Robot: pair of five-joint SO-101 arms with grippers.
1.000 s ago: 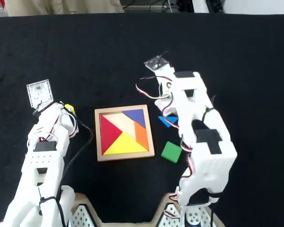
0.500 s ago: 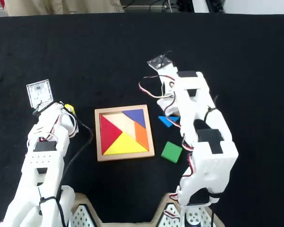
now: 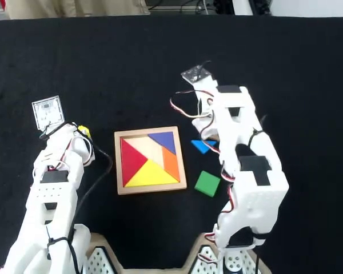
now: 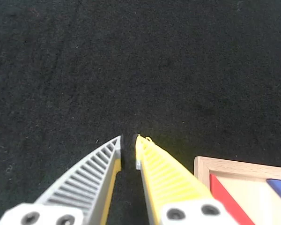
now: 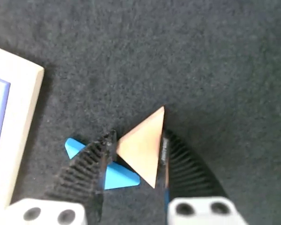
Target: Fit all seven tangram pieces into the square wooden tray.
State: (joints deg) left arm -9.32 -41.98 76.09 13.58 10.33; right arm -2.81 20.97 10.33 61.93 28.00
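While in right fingers (image 5: 86, 168) (clamped), peach triangle (image 5: 141, 144).

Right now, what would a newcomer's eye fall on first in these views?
The square wooden tray sits at the centre of the high view, bright with coloured pieces. Just right of it, the right pincer is closed on a pale orange triangle, beside a blue triangle. A green square lies loose off the tray's near right corner.

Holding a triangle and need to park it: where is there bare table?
Wide bare black cloth beyond the tray, and again right of the right arm. Crowded between tray and right arm: blue triangle and green square lie there.
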